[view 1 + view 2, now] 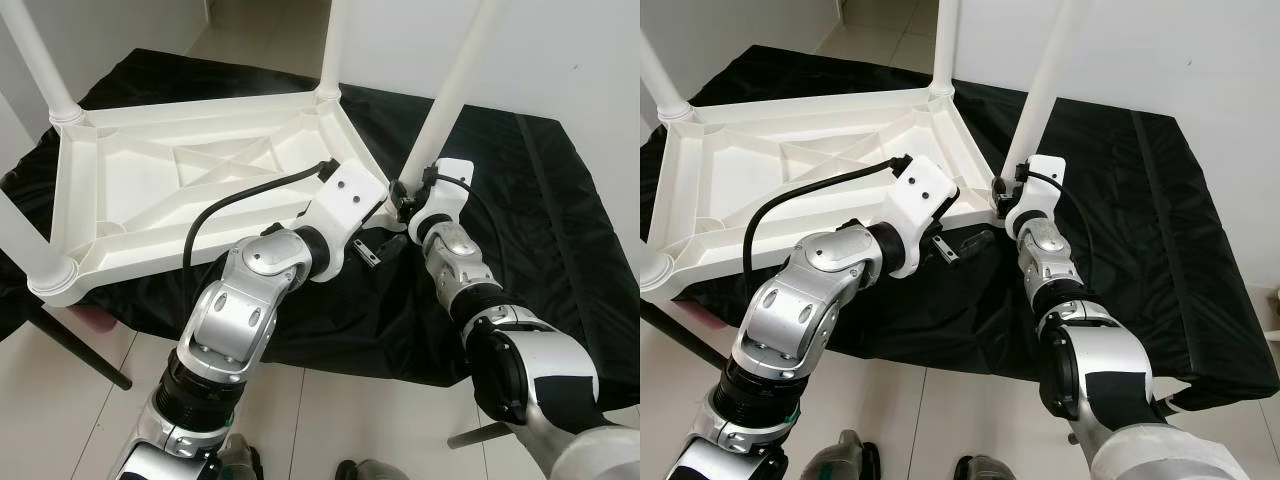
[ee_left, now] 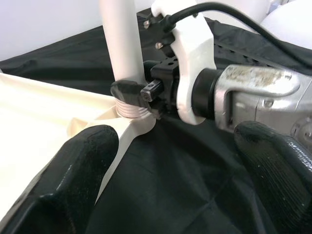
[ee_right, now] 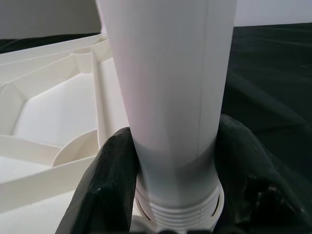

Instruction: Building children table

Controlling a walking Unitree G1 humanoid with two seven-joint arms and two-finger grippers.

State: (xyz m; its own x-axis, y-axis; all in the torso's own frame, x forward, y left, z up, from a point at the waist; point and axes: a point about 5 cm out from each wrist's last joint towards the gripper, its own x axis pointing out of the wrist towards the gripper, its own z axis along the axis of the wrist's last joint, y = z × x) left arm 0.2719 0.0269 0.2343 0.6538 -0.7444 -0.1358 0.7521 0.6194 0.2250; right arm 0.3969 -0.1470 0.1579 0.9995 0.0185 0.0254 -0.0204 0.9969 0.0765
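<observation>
You are looking at the white tabletop [image 1: 190,180] lying upside down on a black cloth [image 1: 540,220] spread over a table, with legs standing up from its corners. Your right pincer [image 1: 402,195] is clenching the base of the near-corner leg [image 1: 450,95], its black fingers [image 3: 105,187] pressing both sides just above the threaded end. Your left pincer [image 1: 385,245] is hovering released just beside that corner, fingers [image 2: 73,180] spread and gripping nothing.
</observation>
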